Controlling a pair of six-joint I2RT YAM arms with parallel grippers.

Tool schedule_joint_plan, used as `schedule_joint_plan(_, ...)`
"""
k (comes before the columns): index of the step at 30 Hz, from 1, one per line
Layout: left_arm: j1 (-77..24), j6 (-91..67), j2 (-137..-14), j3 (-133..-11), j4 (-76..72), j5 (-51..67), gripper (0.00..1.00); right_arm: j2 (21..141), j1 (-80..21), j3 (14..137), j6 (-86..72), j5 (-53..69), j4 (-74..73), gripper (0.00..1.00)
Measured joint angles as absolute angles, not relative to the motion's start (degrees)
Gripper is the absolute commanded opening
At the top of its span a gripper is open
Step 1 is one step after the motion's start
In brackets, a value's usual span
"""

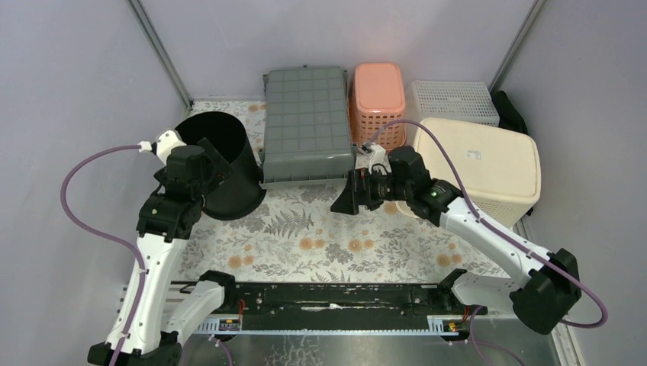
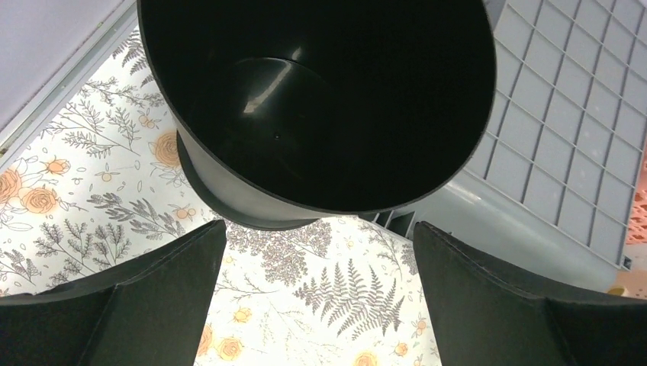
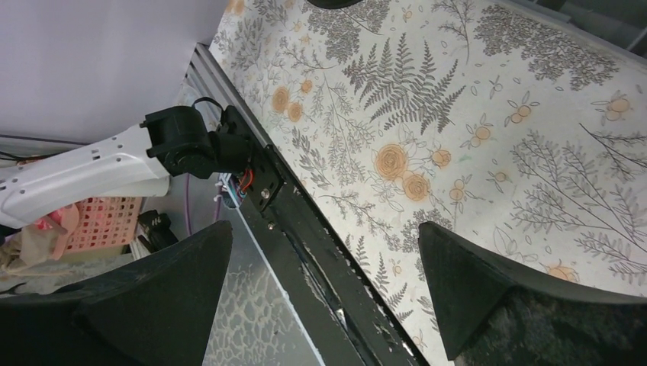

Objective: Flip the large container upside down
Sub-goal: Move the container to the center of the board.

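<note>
Left gripper (image 2: 319, 229), jaws wide, hovered at the upright black bucket (image 1: 220, 131), upper left overhead, rim grasp apparently next; right gripper (image 3: 324, 229) also open.

This looks like a robot test cell in a lab, not a home. Plain pale walls (image 1: 69, 76) joined by metal posts (image 1: 160, 53) box in a table covered with a floral cloth (image 1: 336, 244). The left arm (image 1: 149, 267) and right arm (image 1: 488, 229) are bolted to a black rail (image 1: 343, 293), and purple cables (image 1: 114, 149) loop free. A pink basket (image 1: 377, 95) and a white basket (image 1: 454, 101) stand at the back.
</note>
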State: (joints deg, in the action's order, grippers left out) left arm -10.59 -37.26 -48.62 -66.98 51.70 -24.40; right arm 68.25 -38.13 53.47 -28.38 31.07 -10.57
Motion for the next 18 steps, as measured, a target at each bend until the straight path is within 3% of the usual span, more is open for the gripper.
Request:
schedule_joint_plan(10, -9.4, -38.5, -57.7, -68.1, 49.5, -28.7, 1.00, 64.9, -38.1, 52.8, -26.0, 29.0, -13.1, 1.00)
schedule_joint_plan(18, -0.3, -38.7, -65.7, -73.2, 48.8, -26.6, 1.00, 64.8, -38.1, 52.4, -25.7, 29.0, -13.5, 0.99)
